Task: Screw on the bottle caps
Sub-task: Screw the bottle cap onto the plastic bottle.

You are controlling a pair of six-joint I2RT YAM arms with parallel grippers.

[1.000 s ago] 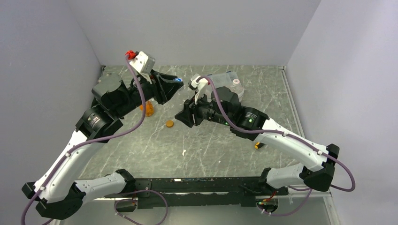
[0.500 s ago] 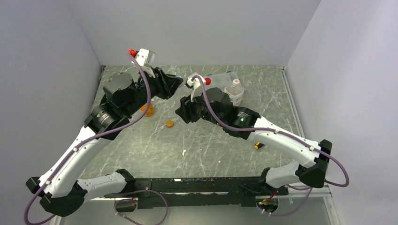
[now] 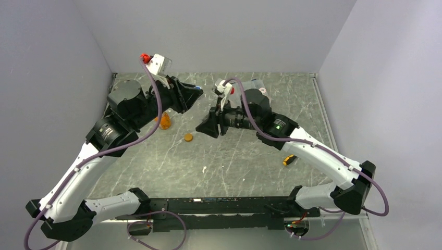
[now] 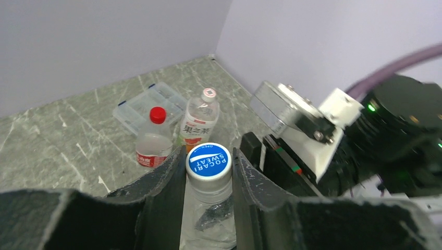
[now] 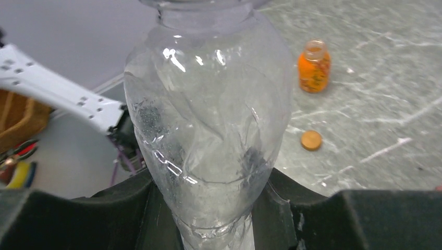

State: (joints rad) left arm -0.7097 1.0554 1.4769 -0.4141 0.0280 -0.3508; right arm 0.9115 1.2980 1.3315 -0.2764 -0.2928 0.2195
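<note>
Your left gripper (image 4: 208,159) pinched the blue cap (image 4: 208,161), frame centre; right gripper (image 5: 211,190), part-open, clamped the bottle (image 5: 208,120) body.

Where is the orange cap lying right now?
In the top view, the orange cap lies flat on the table, left of centre, apart from the orange bottle, which stands just behind it to the left.

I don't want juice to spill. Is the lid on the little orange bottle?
Off. The orange bottle has a bare neck, and an orange cap lies apart on the table.
</note>
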